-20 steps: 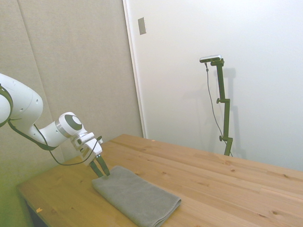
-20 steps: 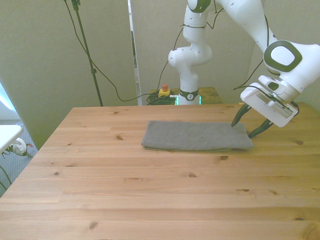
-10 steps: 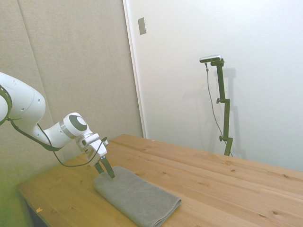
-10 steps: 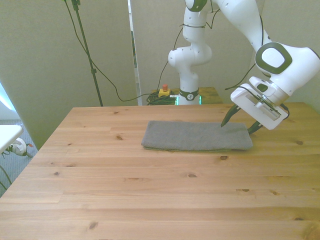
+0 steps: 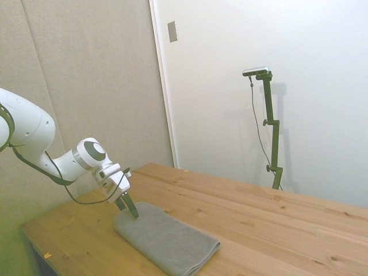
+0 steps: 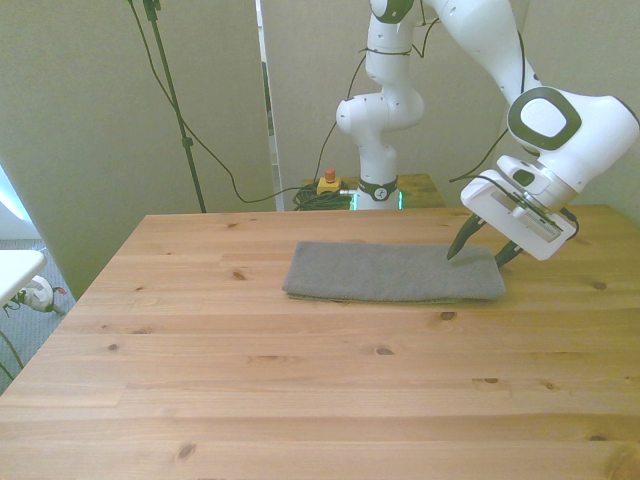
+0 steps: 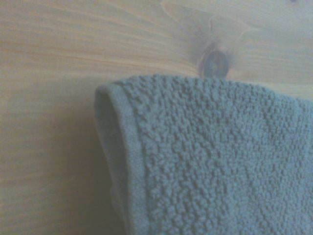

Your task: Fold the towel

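Since a second ago the hand (image 6: 478, 252) has slid inward and lowered onto the towel's (image 6: 392, 271) end at the front view's right, fingers spread, grasping nothing. Towel lies folded flat mid-surface (image 6: 300, 380).

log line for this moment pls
task: fold towel | gripper: open, at towel end on front view's right | towel: flat on table | fold: not yet started

Table (image 6: 300, 400): pale wood planks with dark knots, spreading under and around the claw (image 6: 478, 251).
Yellow box with red button (image 6: 327, 182): stood beyond the claw, past the table's far edge.
Cables (image 6: 215, 160): hung nearby.
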### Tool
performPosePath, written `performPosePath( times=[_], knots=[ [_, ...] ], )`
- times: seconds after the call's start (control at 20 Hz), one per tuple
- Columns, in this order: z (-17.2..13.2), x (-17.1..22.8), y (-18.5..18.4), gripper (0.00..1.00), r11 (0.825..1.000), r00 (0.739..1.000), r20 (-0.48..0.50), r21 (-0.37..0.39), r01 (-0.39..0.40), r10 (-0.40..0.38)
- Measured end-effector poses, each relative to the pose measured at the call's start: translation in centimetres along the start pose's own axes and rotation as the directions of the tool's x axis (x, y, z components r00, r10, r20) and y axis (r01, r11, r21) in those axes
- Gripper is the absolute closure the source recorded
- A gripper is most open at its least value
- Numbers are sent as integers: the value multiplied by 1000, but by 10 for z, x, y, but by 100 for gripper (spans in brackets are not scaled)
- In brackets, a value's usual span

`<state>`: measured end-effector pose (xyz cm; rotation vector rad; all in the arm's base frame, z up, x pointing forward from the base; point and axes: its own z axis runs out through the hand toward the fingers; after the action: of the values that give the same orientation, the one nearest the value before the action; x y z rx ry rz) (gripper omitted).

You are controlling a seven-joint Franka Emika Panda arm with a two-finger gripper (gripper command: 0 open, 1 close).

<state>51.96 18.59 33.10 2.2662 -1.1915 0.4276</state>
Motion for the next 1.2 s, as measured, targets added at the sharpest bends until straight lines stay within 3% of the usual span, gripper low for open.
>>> performPosePath(
  times=[0.75, 1.2],
  knots=[
    [-5, 6, 6, 100, 999, 1000, 5, 35, -15, 15],
    [-50, 59, 74, 100, 987, 994, 27, 117, -111, 109]
  ],
)
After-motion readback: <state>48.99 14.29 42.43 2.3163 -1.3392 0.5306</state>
